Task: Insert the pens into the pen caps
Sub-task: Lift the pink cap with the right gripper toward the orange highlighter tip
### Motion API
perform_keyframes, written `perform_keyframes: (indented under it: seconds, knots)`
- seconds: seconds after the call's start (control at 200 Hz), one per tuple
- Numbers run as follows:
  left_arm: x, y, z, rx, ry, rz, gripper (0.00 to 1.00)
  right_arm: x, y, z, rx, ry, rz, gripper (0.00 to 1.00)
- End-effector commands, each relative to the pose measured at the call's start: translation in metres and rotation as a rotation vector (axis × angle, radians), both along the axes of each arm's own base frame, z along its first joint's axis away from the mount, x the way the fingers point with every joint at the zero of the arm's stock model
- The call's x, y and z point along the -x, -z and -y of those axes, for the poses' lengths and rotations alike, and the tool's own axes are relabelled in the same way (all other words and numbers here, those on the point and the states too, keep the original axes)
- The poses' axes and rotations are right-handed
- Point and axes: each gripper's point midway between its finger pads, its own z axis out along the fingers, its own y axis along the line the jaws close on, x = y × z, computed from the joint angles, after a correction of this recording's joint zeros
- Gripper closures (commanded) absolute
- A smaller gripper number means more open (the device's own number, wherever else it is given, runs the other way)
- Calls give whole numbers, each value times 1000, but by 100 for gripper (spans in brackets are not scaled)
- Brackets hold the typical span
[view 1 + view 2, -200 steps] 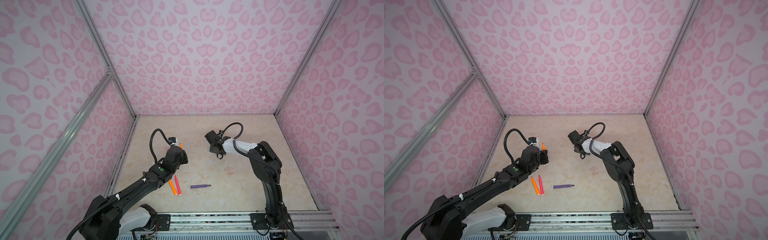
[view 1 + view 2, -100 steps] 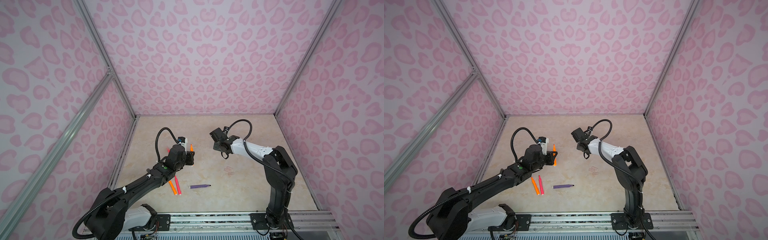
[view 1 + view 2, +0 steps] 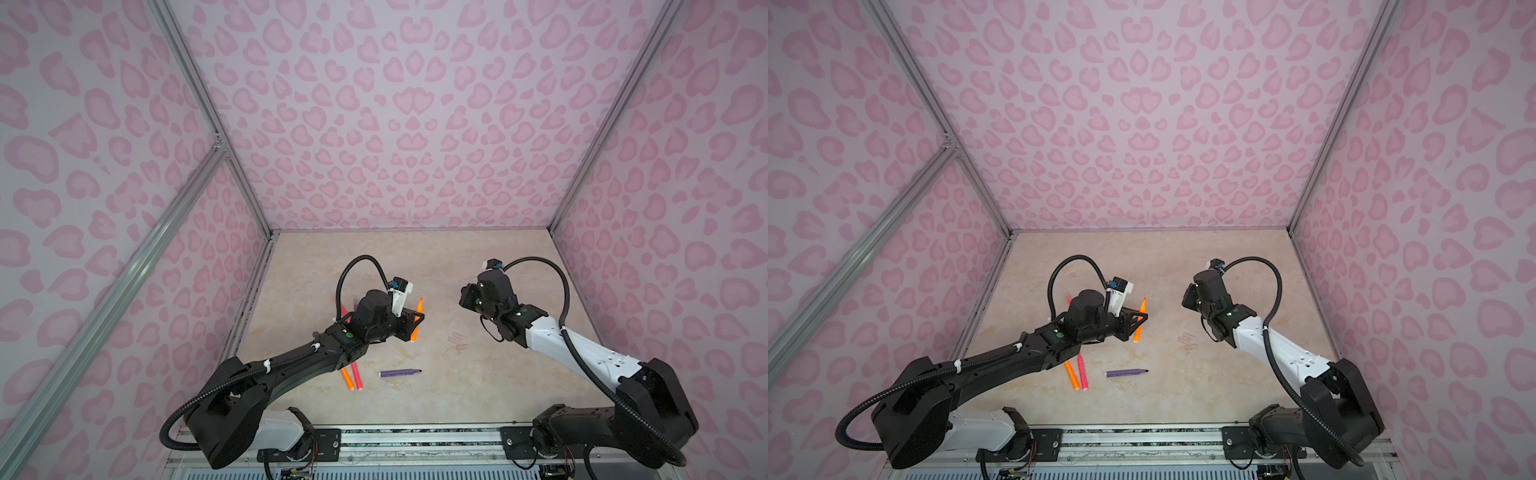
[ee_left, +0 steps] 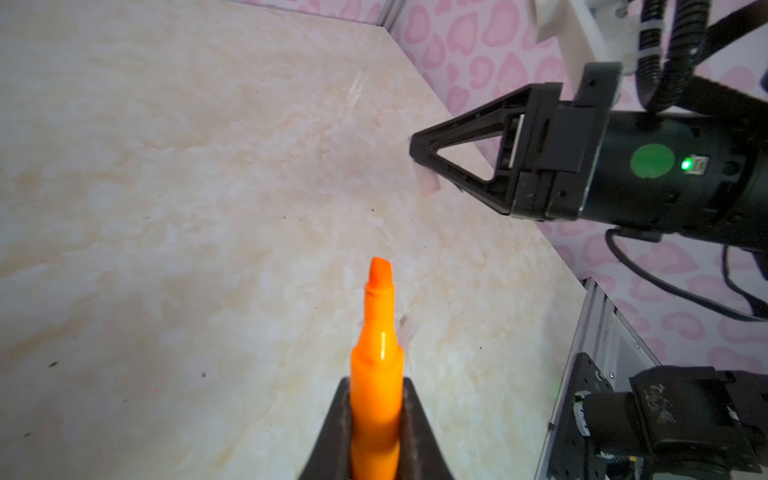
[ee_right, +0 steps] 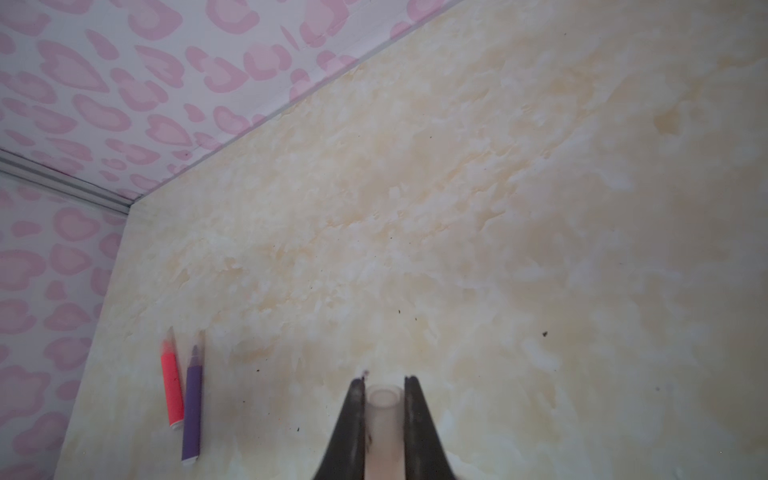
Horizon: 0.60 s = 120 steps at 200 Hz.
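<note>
Pink heart-print walls point(image 3: 395, 124) box in a beige marbled worktop point(image 3: 457, 266). Near its front edge lie a loose orange pen point(image 3: 346, 377) and pink pen point(image 3: 356, 376) side by side, a purple pen point(image 3: 399, 372) near them. Faint clear caps point(image 3: 1187, 340) lie right of the middle. The left end effector point(image 4: 376, 388) clamps an orange marker point(image 4: 378, 332), tip bare, above the middle. The right end effector point(image 5: 384, 384) pinches a clear pen cap point(image 5: 384, 415).
</note>
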Motion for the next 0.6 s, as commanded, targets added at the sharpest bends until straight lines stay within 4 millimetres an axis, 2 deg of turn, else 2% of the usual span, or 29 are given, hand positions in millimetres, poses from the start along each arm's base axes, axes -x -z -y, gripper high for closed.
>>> perform_keyframes:
  seconds: [0.0,0.16,0.29,0.595]
  knots:
    - [10,-13,21,21,102,57,97,-3,-46,-23,-121,-117,165,100]
    - [24,-13,37,13,161,60,97,8,-69,-16,-171,-108,259,100]
    - [32,-13,44,9,190,62,97,16,-80,-17,-247,-122,321,100]
    - [31,-13,45,2,180,62,97,24,-84,-46,-359,-246,312,100]
